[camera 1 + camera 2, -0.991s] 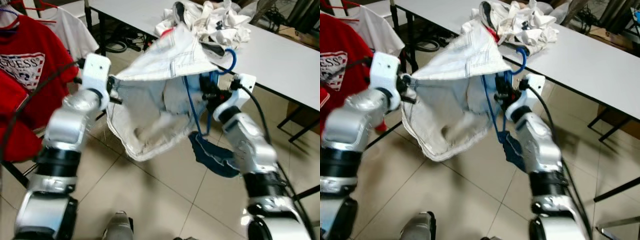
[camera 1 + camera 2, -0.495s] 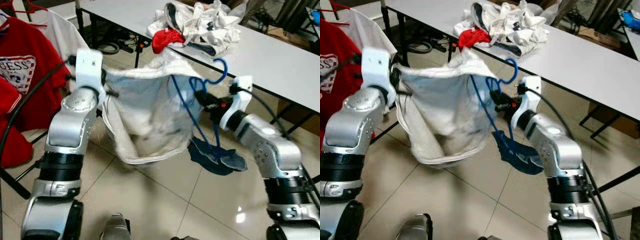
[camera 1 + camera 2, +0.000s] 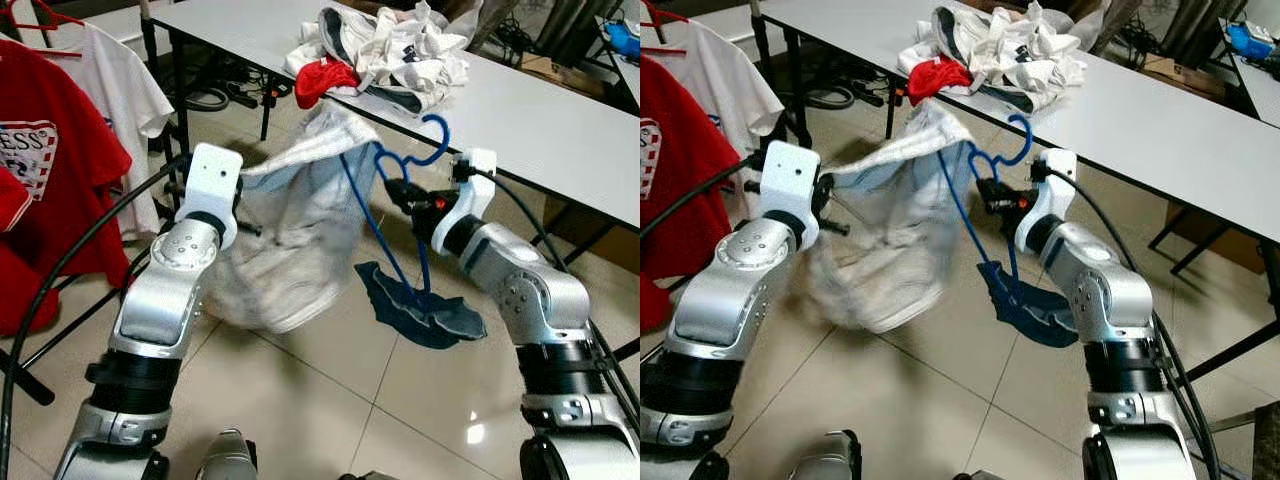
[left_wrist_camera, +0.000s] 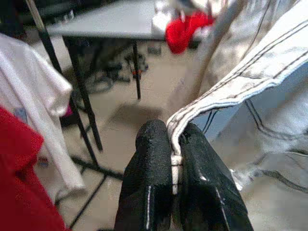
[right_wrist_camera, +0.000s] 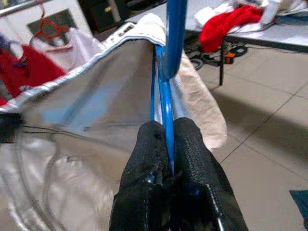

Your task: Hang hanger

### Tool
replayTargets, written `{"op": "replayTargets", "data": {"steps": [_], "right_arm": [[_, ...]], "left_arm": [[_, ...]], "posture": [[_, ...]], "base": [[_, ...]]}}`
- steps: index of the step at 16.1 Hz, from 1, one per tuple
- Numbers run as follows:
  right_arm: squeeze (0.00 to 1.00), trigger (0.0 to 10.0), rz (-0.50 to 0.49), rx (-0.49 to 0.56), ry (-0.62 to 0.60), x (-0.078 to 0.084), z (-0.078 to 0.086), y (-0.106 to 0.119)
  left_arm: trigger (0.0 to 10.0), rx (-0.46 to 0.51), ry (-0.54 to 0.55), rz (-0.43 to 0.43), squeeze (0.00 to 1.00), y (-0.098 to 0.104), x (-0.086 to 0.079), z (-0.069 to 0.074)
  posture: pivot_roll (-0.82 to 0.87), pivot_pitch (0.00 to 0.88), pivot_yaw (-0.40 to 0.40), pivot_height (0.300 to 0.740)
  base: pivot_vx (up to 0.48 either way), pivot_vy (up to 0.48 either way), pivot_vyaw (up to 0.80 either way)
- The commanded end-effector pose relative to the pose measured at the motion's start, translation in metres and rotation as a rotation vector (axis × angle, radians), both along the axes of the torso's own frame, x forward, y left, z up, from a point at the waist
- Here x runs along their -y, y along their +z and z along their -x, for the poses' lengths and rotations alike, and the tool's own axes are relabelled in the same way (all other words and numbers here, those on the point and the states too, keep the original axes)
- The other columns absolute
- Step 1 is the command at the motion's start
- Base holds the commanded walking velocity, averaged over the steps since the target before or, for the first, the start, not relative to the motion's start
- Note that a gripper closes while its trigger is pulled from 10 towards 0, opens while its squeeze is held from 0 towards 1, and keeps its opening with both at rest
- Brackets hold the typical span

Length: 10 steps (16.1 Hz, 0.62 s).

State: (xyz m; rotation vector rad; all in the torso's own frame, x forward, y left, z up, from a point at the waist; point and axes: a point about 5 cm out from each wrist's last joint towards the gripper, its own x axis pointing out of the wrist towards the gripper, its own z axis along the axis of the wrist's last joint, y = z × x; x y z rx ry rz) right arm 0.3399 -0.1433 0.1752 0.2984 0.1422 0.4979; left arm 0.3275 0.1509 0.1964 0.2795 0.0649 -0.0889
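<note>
Fingers of the right pincer (image 5: 166,149) pinch the thin blue wire hanger (image 3: 400,190) just beside the long white counter (image 3: 560,120); the left pincer (image 4: 173,159) clamps the stitched hem of the pale white garment (image 3: 290,250) draped from that hanger above the tiled floor (image 3: 330,400).

One blue hanger (image 3: 400,190), one pale garment (image 3: 285,240) and two grippers: the left gripper (image 4: 176,159) and the right gripper (image 5: 167,144). One clothes pile (image 3: 385,50) lies on one counter (image 3: 540,110) beyond the right gripper. One dark blue cloth (image 3: 420,310) lies on the floor (image 3: 330,400) below it, and two hanging shirts, one red shirt (image 3: 50,190) and one white shirt (image 3: 115,100), are beyond the left gripper.
</note>
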Motion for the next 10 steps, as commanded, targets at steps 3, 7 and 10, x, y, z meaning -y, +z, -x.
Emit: {"op": "replayTargets", "data": {"steps": [3, 7, 10], "right_arm": [[0.0, 10.0, -0.036, 0.074, -0.086, 0.013, -0.009, 0.011], [0.0, 10.0, 0.016, 0.193, 0.024, 0.008, -0.014, 0.03], [0.0, 10.0, 0.014, 0.264, 0.085, 0.009, -0.011, 0.044]], "left_arm": [[10.0, 0.058, -0.051, -0.06, 0.0, 0.005, 0.009, 0.008], [10.0, -0.026, -0.182, 0.007, 0.0, -0.02, 0.02, 0.018], [10.0, -0.062, -0.157, -0.011, 1.0, -0.037, 0.015, 0.017]], "posture": [[0.16, 0.028, -0.169, 0.74], [0.16, 0.03, -0.169, 0.74], [0.15, 0.024, -0.173, 0.74]], "base": [[0.0, 0.0, 0.0], [0.0, 0.0, 0.0], [0.0, 0.0, 0.0]]}}
